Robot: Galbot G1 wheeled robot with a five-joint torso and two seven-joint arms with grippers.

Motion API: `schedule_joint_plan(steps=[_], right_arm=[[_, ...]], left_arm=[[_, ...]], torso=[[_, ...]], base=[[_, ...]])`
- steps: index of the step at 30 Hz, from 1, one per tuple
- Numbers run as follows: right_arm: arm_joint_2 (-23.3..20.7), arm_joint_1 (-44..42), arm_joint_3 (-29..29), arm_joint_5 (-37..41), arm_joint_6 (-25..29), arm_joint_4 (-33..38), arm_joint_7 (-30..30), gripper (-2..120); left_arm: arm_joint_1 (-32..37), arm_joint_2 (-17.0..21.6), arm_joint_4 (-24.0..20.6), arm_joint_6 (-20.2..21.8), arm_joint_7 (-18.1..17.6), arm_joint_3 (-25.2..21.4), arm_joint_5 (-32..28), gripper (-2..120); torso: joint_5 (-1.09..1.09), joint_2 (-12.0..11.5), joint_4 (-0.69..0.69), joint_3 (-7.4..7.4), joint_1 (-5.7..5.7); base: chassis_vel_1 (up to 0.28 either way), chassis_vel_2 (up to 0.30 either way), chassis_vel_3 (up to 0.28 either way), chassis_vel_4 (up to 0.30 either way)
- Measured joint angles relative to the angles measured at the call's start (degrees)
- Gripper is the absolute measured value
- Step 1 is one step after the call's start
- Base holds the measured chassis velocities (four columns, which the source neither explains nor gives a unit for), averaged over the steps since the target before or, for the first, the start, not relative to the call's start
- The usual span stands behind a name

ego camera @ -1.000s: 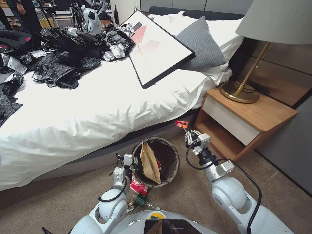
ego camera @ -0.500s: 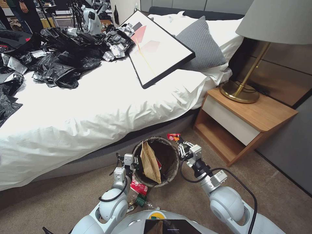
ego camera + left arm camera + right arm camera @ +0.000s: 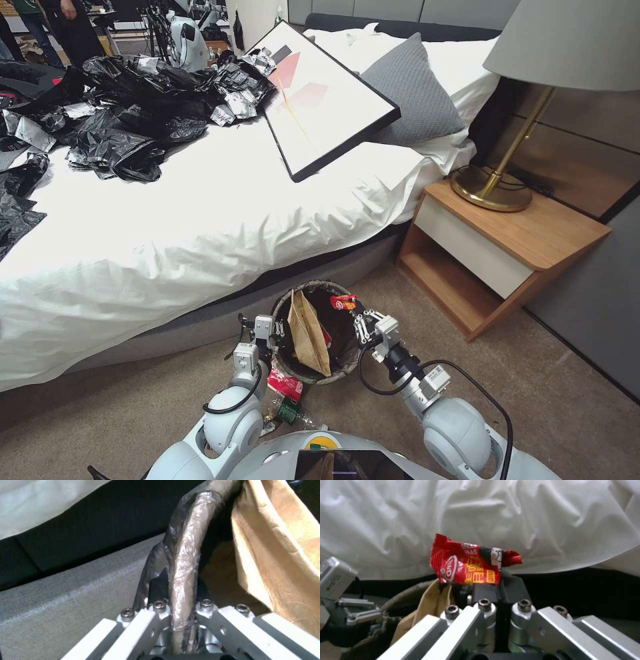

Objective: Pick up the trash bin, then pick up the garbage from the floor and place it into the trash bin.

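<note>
My right pincer [image 3: 355, 316] is clamped tight on a red snack wrapper [image 3: 343, 302], low and centre in the head view, just over the right-hand rim of the trash bin [image 3: 353, 353]. My left pincer [image 3: 178, 620] is closed on the bin's bag-lined rim at its left side, holding it by the bed [image 3: 200, 220]. To drop well, I judge the wrapper should sit over the dark open space — not above the brown paper bag [image 3: 308, 333] standing inside, which could deflect it out. The wrapper sticks up beyond my fingertips, so the pincer should reach further in before letting go. More litter [image 3: 284, 385] lies on the floor [image 3: 373, 407] below the bin, lower centre.
</note>
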Motion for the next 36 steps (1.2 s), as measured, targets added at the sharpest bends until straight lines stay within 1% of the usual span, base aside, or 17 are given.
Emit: schedule_joint_plan(steps=[17,20,21,22,24,25,27,28,30,31,32,34,35,36], right_arm=[[1.0,4.1,-4.2,-0.6,-0.6,-6.1,1.1,0],[1.2,4.8,-5.0,-1.1,-0.8,-7.4,1.5,13],[1.2,4.9,-5.2,-1.3,-0.9,-7.7,1.5,16],[1.2,4.9,-5.2,-1.3,-0.9,-7.7,1.5,16],[1.2,5.1,-5.5,-1.6,-1.1,-8.2,1.6,25],[1.2,5.1,-5.5,-1.6,-1.2,-8.3,1.6,27],[1.2,5.1,-5.5,-1.6,-1.2,-8.3,1.6,27],[1.1,5.1,-5.6,-1.6,-1.4,-8.3,1.8,39],[1.0,4.9,-5.6,-1.6,-1.9,-8.3,1.9,47],[1.0,4.9,-5.6,-1.6,-1.9,-8.3,1.9,47],[1.0,4.8,-5.5,-1.6,-2.0,-8.3,1.9,49],[1.0,4.7,-5.5,-1.5,-2.2,-8.1,2.0,62],[1.0,4.7,-5.5,-1.5,-2.2,-8.1,2.0,62],[1.0,4.6,-5.5,-1.5,-2.2,-8.0,2.0,66]], left_arm=[[-0.2,-0.1,0.0,0.0,-0.1,0.1,-0.1,0],[-0.2,-0.2,0.0,0.0,-0.1,0.2,-0.1,0],[-0.2,-0.2,0.0,0.0,-0.1,0.2,-0.1,0],[-0.2,-0.2,0.0,0.0,-0.1,0.2,-0.1,0],[-0.3,-0.1,0.0,0.0,-0.1,0.2,-0.2,0],[-0.3,-0.1,0.0,0.0,-0.1,0.2,-0.2,0],[-0.3,-0.1,0.0,0.0,-0.1,0.2,-0.2,0],[-0.3,0.0,0.0,0.0,-0.2,0.2,-0.2,0],[-0.4,0.0,0.0,0.0,-0.2,0.2,-0.3,0],[-0.4,0.0,0.0,0.0,-0.2,0.2,-0.3,0],[-0.4,0.0,0.0,0.0,-0.2,0.2,-0.3,0],[-0.5,0.0,0.0,0.1,-0.2,0.2,-0.4,0],[-0.5,0.0,0.0,0.1,-0.2,0.2,-0.4,0],[-0.5,0.0,0.0,0.1,-0.2,0.3,-0.4,0]], torso=[[0.00,0.0,0.00,0.00,0.00],[0.00,0.0,0.00,0.00,0.00],[0.00,0.0,0.00,0.00,0.00],[0.00,0.0,0.00,0.00,0.00],[0.00,0.0,0.00,0.00,0.00],[0.00,0.0,0.00,0.00,0.00],[0.00,0.0,0.00,0.00,0.00],[0.00,0.0,0.00,0.00,0.00],[0.00,0.0,0.00,0.00,0.00],[0.00,0.0,0.00,0.00,0.00],[0.00,0.0,0.00,0.00,0.00],[0.00,0.0,0.00,0.00,0.00],[0.00,0.0,0.00,0.00,0.00],[0.00,0.0,0.00,0.00,0.00]], base=[[0.000,0.000,0.000,0.000],[0.000,0.000,0.000,0.000],[0.000,0.000,0.000,0.000],[0.000,0.000,0.000,0.000],[0.000,0.000,0.000,0.000],[0.000,0.000,0.000,0.000],[0.000,0.000,0.000,0.000],[0.000,0.000,0.000,0.000],[0.000,0.000,0.000,0.000],[0.000,0.000,0.000,0.000],[0.000,0.000,0.000,0.000],[0.000,0.000,0.000,0.000],[0.000,0.000,0.000,0.000],[0.000,0.000,0.000,0.000]])
